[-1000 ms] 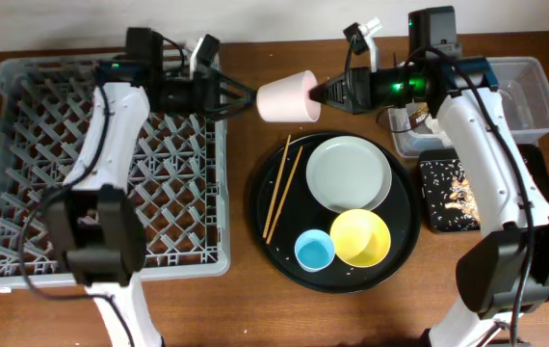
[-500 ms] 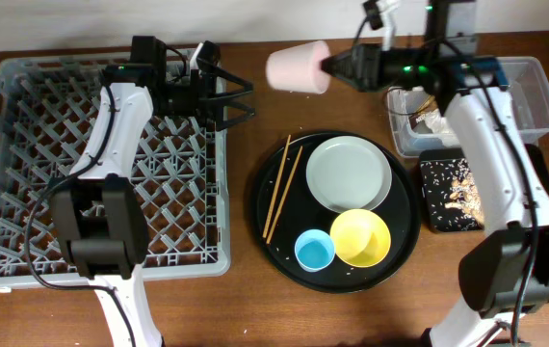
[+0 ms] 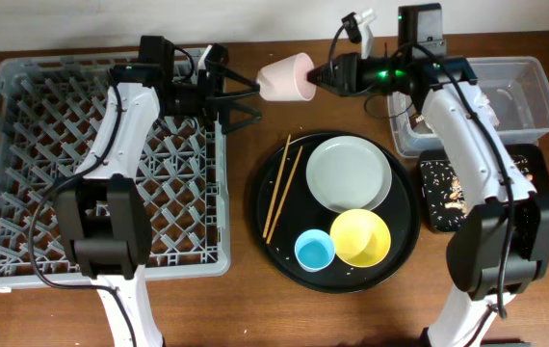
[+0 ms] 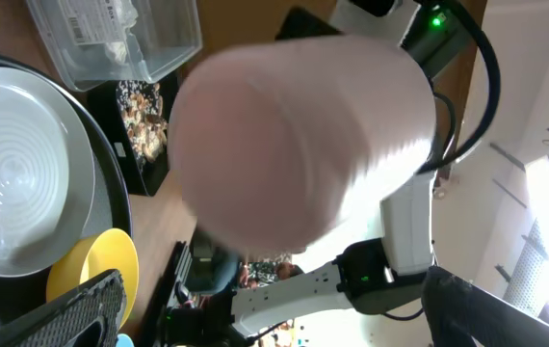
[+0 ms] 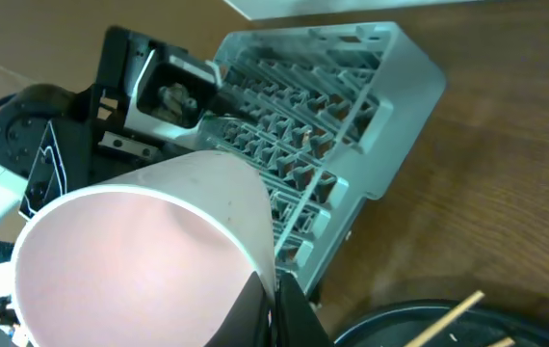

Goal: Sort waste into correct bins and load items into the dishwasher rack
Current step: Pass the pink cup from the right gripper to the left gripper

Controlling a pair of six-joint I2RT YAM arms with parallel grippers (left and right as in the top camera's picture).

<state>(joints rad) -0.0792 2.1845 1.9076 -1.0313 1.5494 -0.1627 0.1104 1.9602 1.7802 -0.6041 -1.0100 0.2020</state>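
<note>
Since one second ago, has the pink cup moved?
Yes. Overhead, the pink cup, in the right gripper, has shifted up-frame, away from the round black tray.

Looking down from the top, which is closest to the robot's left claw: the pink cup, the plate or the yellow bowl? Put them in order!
From the left gripper, in the overhead view:
1. The pink cup, in the air just past its open fingers.
2. The plate, on the far part of the round black tray.
3. The yellow bowl, at the tray's near edge.

No legible text, label [image 4: 96, 21] on clear tub [image 4: 164, 43] blurred
</note>
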